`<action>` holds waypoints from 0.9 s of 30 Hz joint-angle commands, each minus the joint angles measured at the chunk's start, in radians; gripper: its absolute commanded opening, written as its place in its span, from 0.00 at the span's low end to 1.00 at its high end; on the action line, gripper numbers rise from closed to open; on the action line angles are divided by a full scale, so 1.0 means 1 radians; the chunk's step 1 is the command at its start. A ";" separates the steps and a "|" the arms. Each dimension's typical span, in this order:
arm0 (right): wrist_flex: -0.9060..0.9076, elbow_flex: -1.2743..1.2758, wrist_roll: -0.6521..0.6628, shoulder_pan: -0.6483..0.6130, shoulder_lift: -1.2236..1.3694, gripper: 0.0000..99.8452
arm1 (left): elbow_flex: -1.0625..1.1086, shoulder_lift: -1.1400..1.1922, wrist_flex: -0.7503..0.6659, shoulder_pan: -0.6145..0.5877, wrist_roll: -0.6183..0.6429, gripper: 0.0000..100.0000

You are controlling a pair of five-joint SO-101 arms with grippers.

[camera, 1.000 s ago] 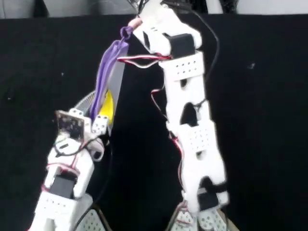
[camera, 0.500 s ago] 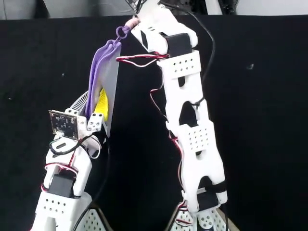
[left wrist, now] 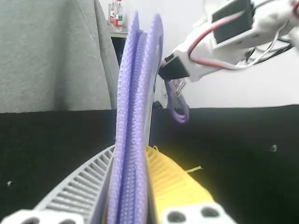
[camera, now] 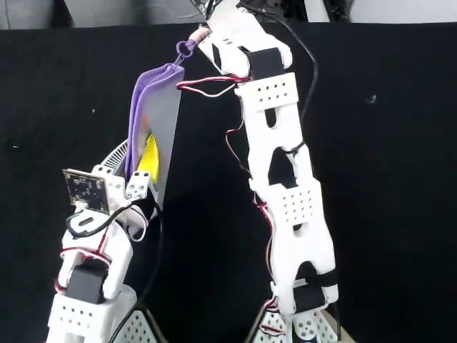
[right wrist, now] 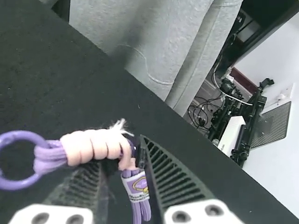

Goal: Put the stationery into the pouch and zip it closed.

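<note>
While both arms hold the pouch (camera: pixel 153 118) stretched on edge over the black table (camera: pixel 385 179), I see my left gripper (left wrist: pixel 128 186) pinching its near end, the purple mesh squeezed between the grey and yellow fingers (left wrist: pixel 175 184). My right gripper (right wrist: pixel 126 158), at the far end, is clamped on the zip pull (right wrist: pixel 93 145), whose purple ring (right wrist: pixel 18 158) sticks out to one side.

Overhead plus close wrist views; pouch (camera: pixel 161 121) seemingly shared.
</note>
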 commanded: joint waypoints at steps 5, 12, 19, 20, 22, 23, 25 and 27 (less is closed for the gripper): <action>-0.069 -0.001 0.009 0.255 -0.001 0.01 | -0.171 -0.077 -0.002 -0.015 0.037 0.03; -0.101 0.035 0.011 0.258 0.013 0.01 | -0.216 -0.077 0.003 -0.015 0.037 0.03; -0.110 0.027 0.068 0.258 0.074 0.01 | -0.263 -0.078 0.003 -0.015 0.037 0.03; -0.109 0.027 0.069 0.258 0.079 0.01 | -0.272 -0.078 0.005 -0.016 0.037 0.03; -0.100 0.028 0.066 0.265 0.084 0.01 | -0.286 -0.078 0.005 -0.016 0.037 0.03; -0.092 0.033 0.066 0.272 0.084 0.01 | -0.292 -0.077 0.005 -0.016 0.037 0.03; -0.034 0.027 0.064 0.278 0.087 0.01 | -0.303 -0.077 0.005 -0.016 0.037 0.03; 0.021 0.027 0.071 0.288 0.087 0.01 | -0.303 -0.077 -0.002 -0.016 0.037 0.03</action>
